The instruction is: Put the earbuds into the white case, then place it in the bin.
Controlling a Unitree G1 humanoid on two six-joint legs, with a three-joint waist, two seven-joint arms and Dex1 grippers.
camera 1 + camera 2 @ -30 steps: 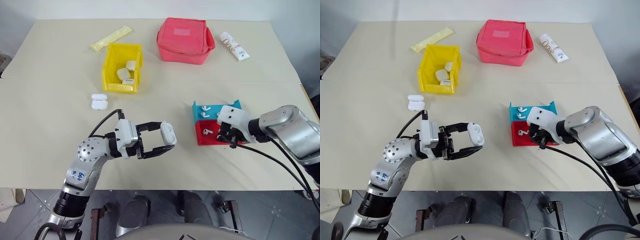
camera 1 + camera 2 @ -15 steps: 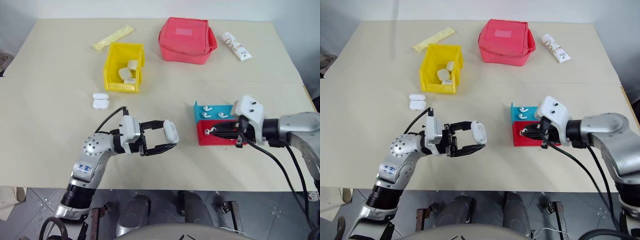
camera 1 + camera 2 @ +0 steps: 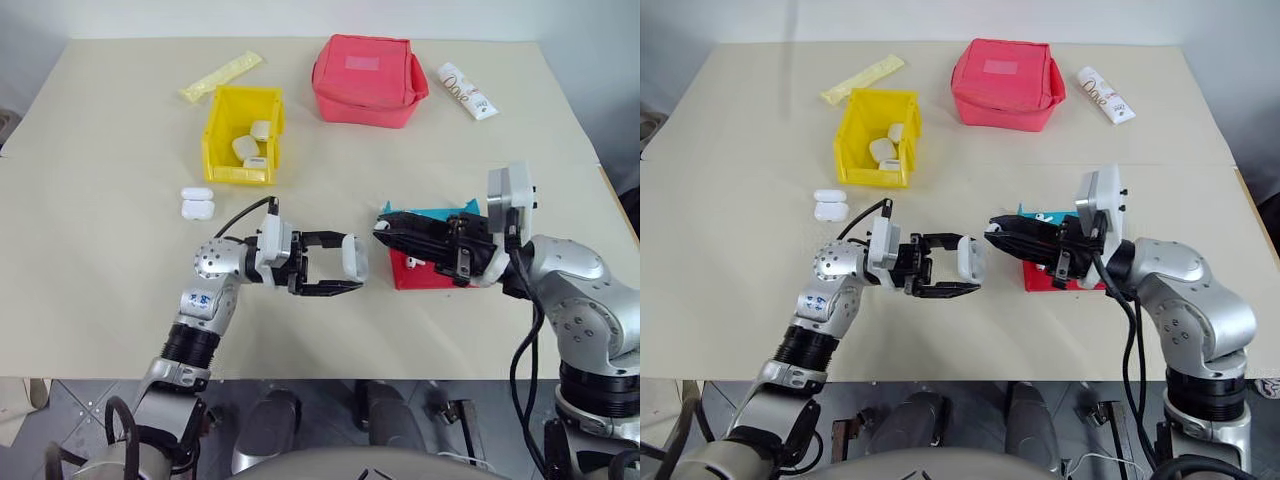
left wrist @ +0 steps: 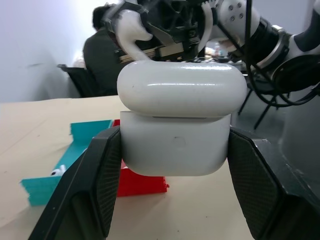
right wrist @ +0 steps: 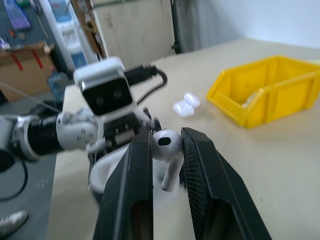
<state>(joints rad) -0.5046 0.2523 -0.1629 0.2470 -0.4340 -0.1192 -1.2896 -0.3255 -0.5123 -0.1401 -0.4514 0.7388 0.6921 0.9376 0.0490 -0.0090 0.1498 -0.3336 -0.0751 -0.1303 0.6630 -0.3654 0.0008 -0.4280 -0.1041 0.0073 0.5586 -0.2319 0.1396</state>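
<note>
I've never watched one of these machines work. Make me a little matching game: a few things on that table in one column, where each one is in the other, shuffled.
Things:
1. earbud
2. white case
3. pouch
4. tube

Places:
A. in the left tool
B. far right of the table, beside the pouch
C. pinched in the right tool
D. far side, right of the bin

Pairs: 1-C, 2-A, 3-D, 4-B
</note>
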